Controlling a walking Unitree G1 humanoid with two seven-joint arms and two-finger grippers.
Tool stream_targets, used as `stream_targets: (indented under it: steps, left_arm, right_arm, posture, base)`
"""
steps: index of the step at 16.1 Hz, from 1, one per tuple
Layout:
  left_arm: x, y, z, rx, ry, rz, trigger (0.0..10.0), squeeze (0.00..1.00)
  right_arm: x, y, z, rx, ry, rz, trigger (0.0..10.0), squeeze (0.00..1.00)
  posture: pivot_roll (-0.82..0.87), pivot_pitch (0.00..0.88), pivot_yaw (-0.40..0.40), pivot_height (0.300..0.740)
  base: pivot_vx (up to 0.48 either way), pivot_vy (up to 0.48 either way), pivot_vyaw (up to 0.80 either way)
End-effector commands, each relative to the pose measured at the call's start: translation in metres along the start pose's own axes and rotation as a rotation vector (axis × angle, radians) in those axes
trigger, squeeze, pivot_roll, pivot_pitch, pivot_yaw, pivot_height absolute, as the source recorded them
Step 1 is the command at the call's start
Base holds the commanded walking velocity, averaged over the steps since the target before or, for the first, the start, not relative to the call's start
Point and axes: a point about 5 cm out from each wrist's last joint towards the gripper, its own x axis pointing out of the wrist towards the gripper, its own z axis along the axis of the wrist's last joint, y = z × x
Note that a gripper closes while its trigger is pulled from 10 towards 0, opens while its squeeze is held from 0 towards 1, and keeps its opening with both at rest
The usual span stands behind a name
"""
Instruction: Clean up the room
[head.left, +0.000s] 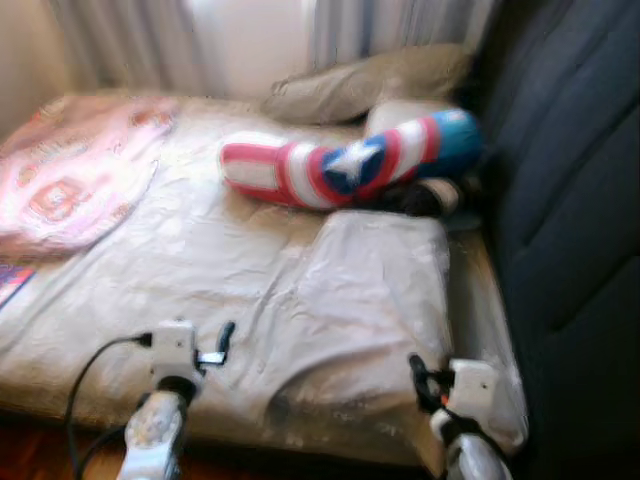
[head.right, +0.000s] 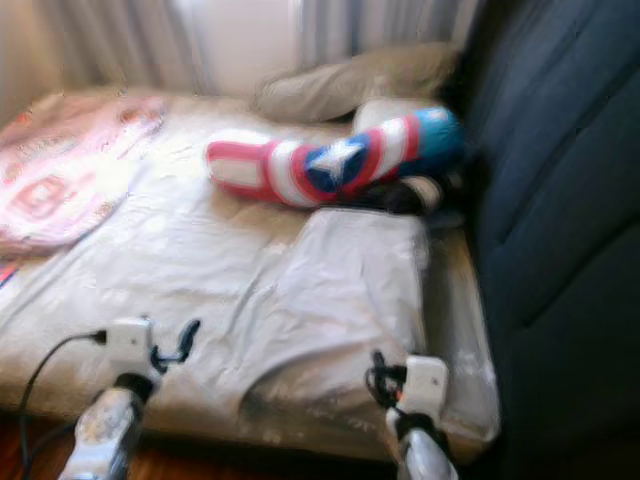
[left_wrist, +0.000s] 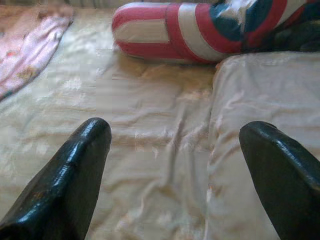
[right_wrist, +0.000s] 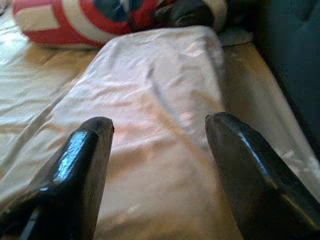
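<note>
Two hands hover at the bed's (head.left: 150, 250) near edge, both spread wide, holding and touching nothing. The left hand (left_wrist: 175, 175) hangs over the cream sheet; the right hand (right_wrist: 160, 170) over a cream pillow (head.left: 370, 290). Beyond both lies a red, white and blue bolster cushion (head.left: 340, 165).

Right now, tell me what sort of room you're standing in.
Most likely a bedroom: a bed with a wrinkled pale sheet, a grey pillow by the curtains, and a red, white and blue star bolster lying across it.
</note>
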Motion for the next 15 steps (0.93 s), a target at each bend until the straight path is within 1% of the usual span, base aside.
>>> stream_targets:
  steps: [1,8,10,14,15]
  left_arm:
    - [0.004,-0.008,0.0045,-0.008,-0.016,-0.024,10.0,0.0]
    - [0.0075,-0.0082,0.0112,-0.013,-0.038,-0.026,10.0,0.0]
    - [0.008,-0.0108,0.0108,-0.022,-0.028,-0.049,10.0,0.0]
    - [0.0082,-0.0136,0.0119,-0.038,-0.031,-0.056,10.0,0.0]
    - [0.0083,-0.013,0.012,-0.042,-0.029,-0.05,10.0,0.0]
  right_arm:
    - [-0.0006,-0.0084,0.002,-0.004,-0.002,-0.022,10.0,0.0]
    - [0.0025,-0.0058,0.0036,0.003,-0.002,-0.01,10.0,0.0]
    - [0.0029,-0.0049,0.003,0.004,0.003,-0.009,10.0,0.0]
    - [0.0032,-0.0037,0.0025,0.006,0.006,-0.008,10.0,0.0]
    - [0.0033,-0.0031,0.0024,0.001,0.008,-0.005,10.0,0.0]
  posture:
    - [-0.03,0.0,-0.048,0.74]
    - [-0.03,0.0,-0.049,0.74]
    - [-0.03,0.0,-0.046,0.74]
    - [-0.03,0.0,-0.046,0.74]
    - [-0.03,0.0,-0.046,0.74]
  base:
    - [0.27,0.0,0.0]
    - [0.27,0.0,0.0]
    - [0.0,0.0,0.0]
    - [0.0,0.0,0.0]
    - [0.0,0.259,0.0]
